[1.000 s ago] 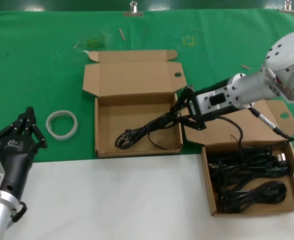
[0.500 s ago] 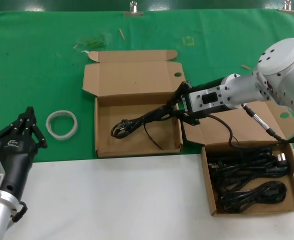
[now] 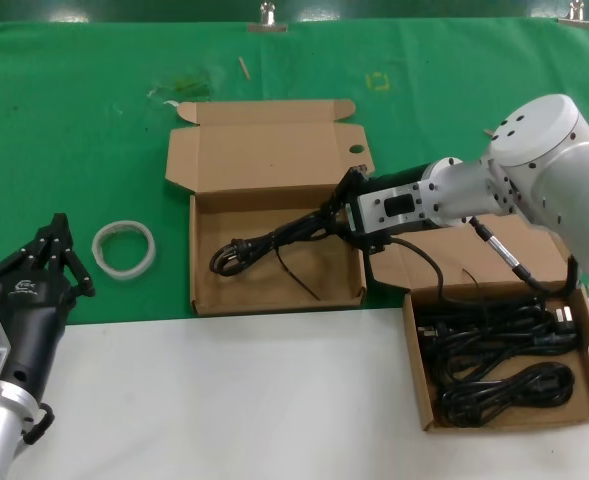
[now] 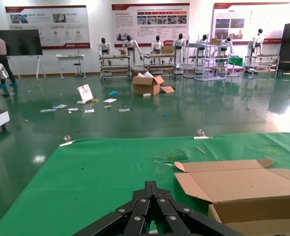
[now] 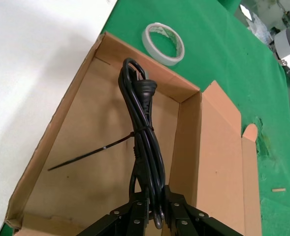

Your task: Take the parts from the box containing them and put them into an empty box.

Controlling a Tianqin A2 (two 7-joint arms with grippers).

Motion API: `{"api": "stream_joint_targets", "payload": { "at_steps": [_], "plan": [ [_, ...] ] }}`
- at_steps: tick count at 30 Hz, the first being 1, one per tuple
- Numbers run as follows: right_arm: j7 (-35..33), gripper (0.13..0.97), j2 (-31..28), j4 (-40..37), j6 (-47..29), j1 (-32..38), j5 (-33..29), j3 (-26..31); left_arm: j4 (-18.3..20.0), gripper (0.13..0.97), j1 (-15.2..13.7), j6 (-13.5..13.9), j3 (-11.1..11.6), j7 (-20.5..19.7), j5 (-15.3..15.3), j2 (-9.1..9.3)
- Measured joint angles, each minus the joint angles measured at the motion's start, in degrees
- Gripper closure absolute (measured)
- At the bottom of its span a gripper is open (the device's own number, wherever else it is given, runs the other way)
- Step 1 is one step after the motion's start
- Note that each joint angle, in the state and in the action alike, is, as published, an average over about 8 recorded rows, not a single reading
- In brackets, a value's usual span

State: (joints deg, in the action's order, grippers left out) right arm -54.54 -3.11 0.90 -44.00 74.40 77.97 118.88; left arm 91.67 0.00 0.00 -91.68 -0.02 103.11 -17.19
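Bundled black power cord (image 3: 274, 243), held at one end by the right hand (image 3: 336, 214), whose fingers are closed on it; the bundle stretches away from the hand over the floor of the empty box (image 3: 206, 295), plug end toward the box's left wall. Remaining cords (image 3: 494, 350) lie in the box containing them (image 3: 421, 395). Both shallow brown cardboard boxes sit on a desk (image 3: 74, 130) covered in green cloth, white at its near edge. Whitish tape ring (image 3: 124, 249) lies beside the parked left hand (image 3: 59, 252), fingers together.
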Motion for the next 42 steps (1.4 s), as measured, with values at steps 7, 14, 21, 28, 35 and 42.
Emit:
{"api": "stream_joint_targets", "payload": {
  "at_steps": [7,14,21,28,35,42],
  "plan": [
    [-0.21,0.913,0.36,-0.11,1.1,-0.58,-0.54,0.25,0.0,0.957,0.0,0.0,0.0,0.0,0.0,0.0],
    [-0.24,0.913,0.32,-0.15,1.54,-0.74,-0.97,0.44,0.0,0.957,0.0,0.0,0.0,0.0,0.0,0.0],
    [-0.45,0.913,0.38,-0.16,1.61,-0.83,-1.09,0.36,0.0,0.957,0.0,0.0,0.0,0.0,0.0,0.0],
    [-0.88,0.869,0.41,-0.14,1.39,-1.0,-0.97,0.06,0.0,0.957,0.0,0.0,0.0,0.0,0.0,0.0],
    [-1.42,0.793,0.28,-0.06,0.82,-0.84,-0.57,-0.47,0.0,0.957,0.0,0.0,0.0,0.0,0.0,0.0],
    [-2.81,0.732,-0.39,0.26,-1.24,-0.69,0.17,-1.28,0.0,0.957,0.0,0.0,0.0,0.0,0.0,0.0]
  ]
}}
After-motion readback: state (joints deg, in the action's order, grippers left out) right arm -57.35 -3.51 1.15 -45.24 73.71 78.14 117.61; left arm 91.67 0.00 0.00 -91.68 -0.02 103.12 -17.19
